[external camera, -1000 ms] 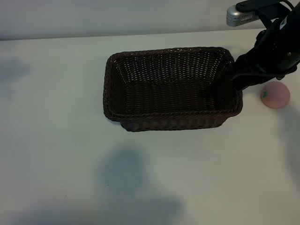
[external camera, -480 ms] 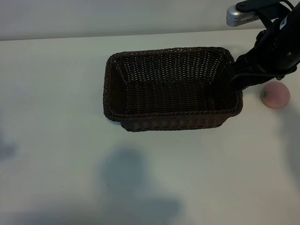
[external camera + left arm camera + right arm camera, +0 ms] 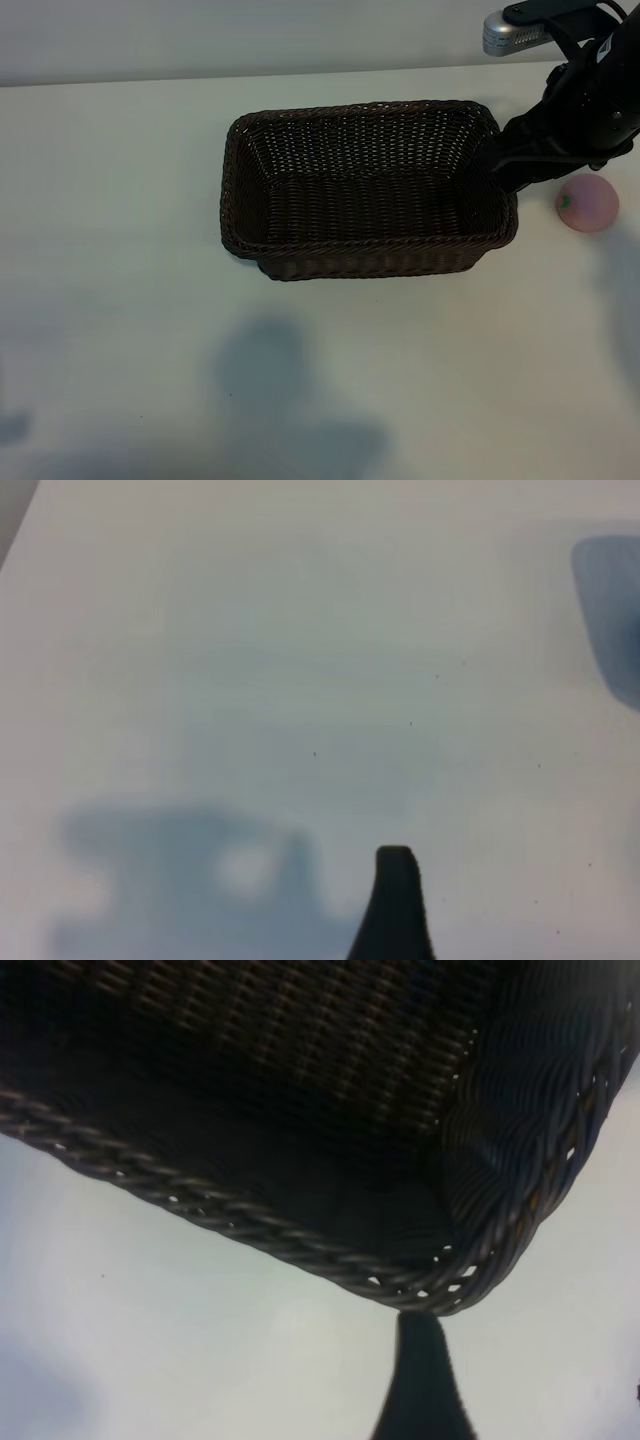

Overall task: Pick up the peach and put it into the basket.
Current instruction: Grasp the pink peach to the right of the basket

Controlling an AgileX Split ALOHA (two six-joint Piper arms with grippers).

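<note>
**A:** Spread wide at the right gripper point(image 3: 508, 168), clamped on nothing, tucked against the right-end rim of the basket point(image 3: 360, 245). Just beyond, on the table point(image 3: 120, 250): the peach point(image 3: 587, 203), not yet in.

**B:** Could snag that braided rim swinging across, or bump the peach and send it rolling.

**A:** Spread too at the left gripper point(image 3: 395, 910), over bare table.

**B:** Against a second ago: only a shadow slid down the table's left side. Peach, basket, right arm unmoved.

One dark fingertip point(image 3: 396, 905) of the left gripper shows above a pale, bare table point(image 3: 300, 630). A blocky grey shadow point(image 3: 190, 880) lies on the table just beside the fingertip, with a lighter patch in its middle. A second, darker shadow point(image 3: 610, 610) sits well apart at the view's edge. A few tiny dark specks dot the table surface.
</note>
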